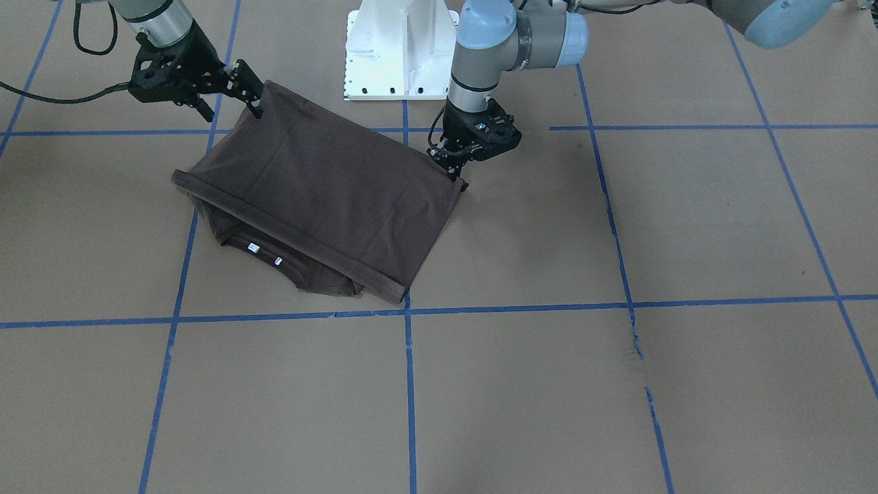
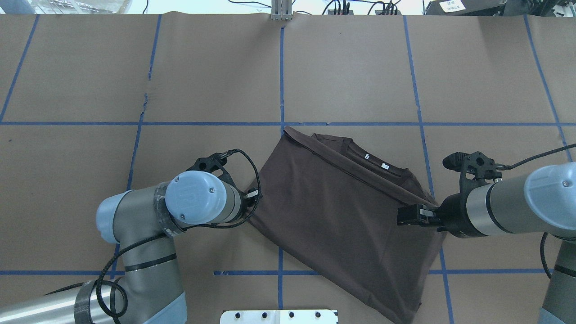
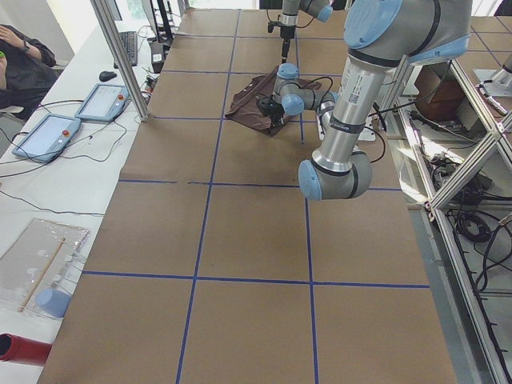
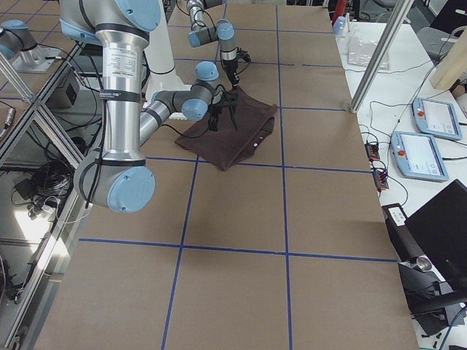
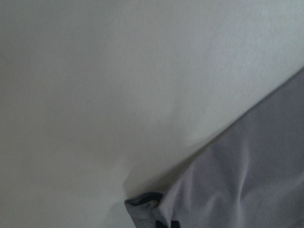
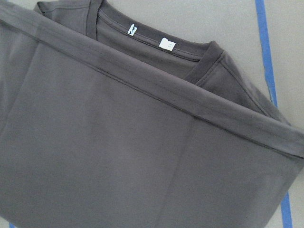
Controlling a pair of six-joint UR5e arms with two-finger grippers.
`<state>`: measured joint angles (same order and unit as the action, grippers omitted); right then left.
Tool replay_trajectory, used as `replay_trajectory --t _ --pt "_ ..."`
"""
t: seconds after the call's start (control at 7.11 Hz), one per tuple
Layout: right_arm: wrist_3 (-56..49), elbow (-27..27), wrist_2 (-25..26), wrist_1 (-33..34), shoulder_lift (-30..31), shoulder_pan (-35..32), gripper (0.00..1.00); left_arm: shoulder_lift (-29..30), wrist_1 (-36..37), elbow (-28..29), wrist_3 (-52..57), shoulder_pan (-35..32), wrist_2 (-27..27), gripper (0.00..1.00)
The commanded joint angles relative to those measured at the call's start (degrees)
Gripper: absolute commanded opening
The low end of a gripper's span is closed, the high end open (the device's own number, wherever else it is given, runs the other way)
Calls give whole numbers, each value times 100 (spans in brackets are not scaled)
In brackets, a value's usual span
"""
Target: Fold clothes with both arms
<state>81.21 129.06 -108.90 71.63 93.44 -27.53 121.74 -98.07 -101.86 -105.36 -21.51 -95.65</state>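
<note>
The dark brown T-shirt (image 1: 322, 185) lies folded in half on the table, with its hem across the chest just below the collar and the white neck tag (image 1: 254, 248). It also shows in the overhead view (image 2: 333, 211) and the right wrist view (image 6: 118, 156). My left gripper (image 1: 455, 173) is low at the folded edge's corner and looks shut on the cloth there. In the left wrist view the corner (image 5: 228, 190) sits by the dark fingertips (image 5: 164, 223). My right gripper (image 1: 232, 110) hangs above the shirt's other near corner, jaws apart and empty.
The table (image 1: 617, 384) is covered in brown paper with a grid of blue tape (image 1: 410, 384). The white pedestal base (image 1: 401, 48) stands just behind the shirt. One tape line (image 1: 634, 336) has a gap in it. Tablets and cables (image 3: 56, 128) lie on the side bench.
</note>
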Motion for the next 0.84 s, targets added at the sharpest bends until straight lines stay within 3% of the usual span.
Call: replay_trajectory --t 0.0,0.28,0.7 --pt "0 22 0 0 -1 -6 100 51 -80 384 785 -763 3 0" --pt "9 22 0 9 -149 -15 100 855 -542 1793 1577 -1519 20 0" --pt "9 -57 18 26 -282 11 100 1849 -2360 3931 2222 -1857 204 0"
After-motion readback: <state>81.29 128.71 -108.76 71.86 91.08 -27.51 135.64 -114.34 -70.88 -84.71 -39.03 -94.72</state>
